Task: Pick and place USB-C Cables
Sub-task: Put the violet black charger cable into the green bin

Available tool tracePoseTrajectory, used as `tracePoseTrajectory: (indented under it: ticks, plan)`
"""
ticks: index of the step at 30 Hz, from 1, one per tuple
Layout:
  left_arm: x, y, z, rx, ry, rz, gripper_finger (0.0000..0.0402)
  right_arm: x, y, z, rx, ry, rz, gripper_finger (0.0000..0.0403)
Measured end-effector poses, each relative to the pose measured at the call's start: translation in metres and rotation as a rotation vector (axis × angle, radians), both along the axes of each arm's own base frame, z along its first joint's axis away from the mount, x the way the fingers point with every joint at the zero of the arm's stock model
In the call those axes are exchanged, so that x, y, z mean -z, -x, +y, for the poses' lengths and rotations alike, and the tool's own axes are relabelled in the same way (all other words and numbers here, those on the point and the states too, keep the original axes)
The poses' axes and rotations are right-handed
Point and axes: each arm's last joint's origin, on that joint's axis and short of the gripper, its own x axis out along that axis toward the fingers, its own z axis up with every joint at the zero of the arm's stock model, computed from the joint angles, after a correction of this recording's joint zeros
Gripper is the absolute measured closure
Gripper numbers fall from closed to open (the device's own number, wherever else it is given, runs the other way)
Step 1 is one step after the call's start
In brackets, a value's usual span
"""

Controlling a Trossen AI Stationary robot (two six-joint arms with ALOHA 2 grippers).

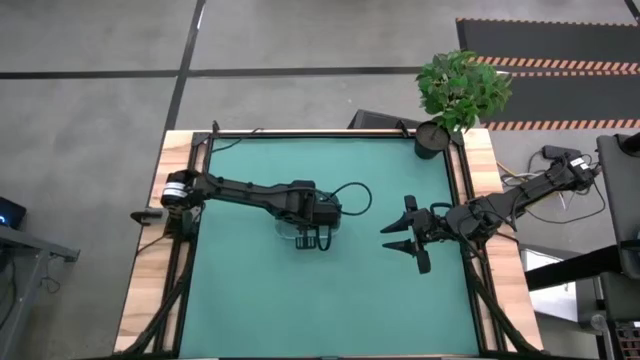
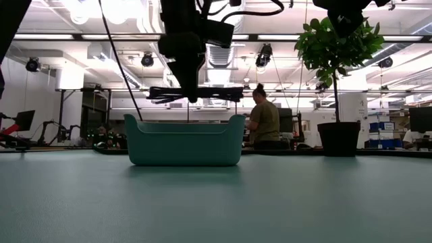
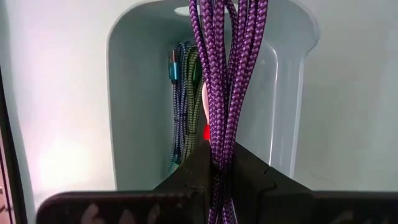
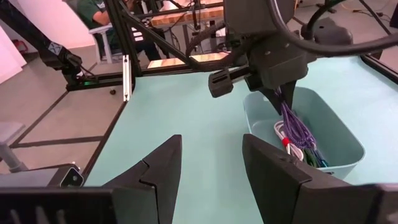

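Note:
My left gripper (image 1: pixel 312 240) hovers over a teal bin (image 2: pixel 183 142) at mid-table, shut on a dark purple-blue braided USB-C cable bundle (image 2: pixel 216 94). The bin (image 4: pixel 348 146) stands on its flat base. A green cable (image 3: pixel 183 106) and a white cable with a red-pink tie (image 4: pixel 283 134) lie inside it. I see no dark grey cable. My right gripper (image 1: pixel 408 237) waits open above the mat to the right of the bin, its fingers (image 4: pixel 158 168) pointing at the bin. My left gripper (image 3: pixel 221 168) pinches the bundle near its middle (image 3: pixel 219 146) between its two fingers. It comes from above, pointing down, with the fingers across the bundle. The bundle is lifted clear and lies about level above the bin's rim (image 2: pixel 182 121), its ends sticking out on both sides.
A potted plant (image 1: pixel 460 90) stands at the table's far right corner. Green mat (image 1: pixel 260 300) lies bare near and left of the bin. A black frame (image 1: pixel 465 200) runs along the table's edges. In the room beyond, a person (image 2: pixel 263 125) stands with their back turned.

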Motion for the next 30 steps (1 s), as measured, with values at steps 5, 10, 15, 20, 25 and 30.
tracePoseTrajectory:
  ticks: [5,10,15,20,25,30]
  plan:
    - [0.012,0.001,0.001,0.012,-0.005,0.015,0.0382,0.000,0.000,0.000,0.000,0.001,0.003,0.0241]
    - [0.025,0.006,0.003,0.008,-0.008,0.054,0.0382,0.001,0.000,0.000,0.000,0.002,0.004,0.0243]
    - [0.038,0.007,0.004,0.002,-0.006,0.048,0.0377,0.001,0.000,0.000,0.000,0.002,0.004,0.0241]
    - [0.044,0.007,0.004,0.002,-0.006,0.040,0.0376,0.001,0.000,0.000,0.000,0.002,0.005,0.0243]
    - [0.050,0.007,0.004,0.002,0.003,0.034,0.0377,0.001,0.000,0.000,0.000,0.002,0.005,0.0242]
    - [0.059,0.009,0.004,-0.016,0.010,0.035,0.0377,0.001,0.000,0.000,0.000,0.003,0.008,0.0243]
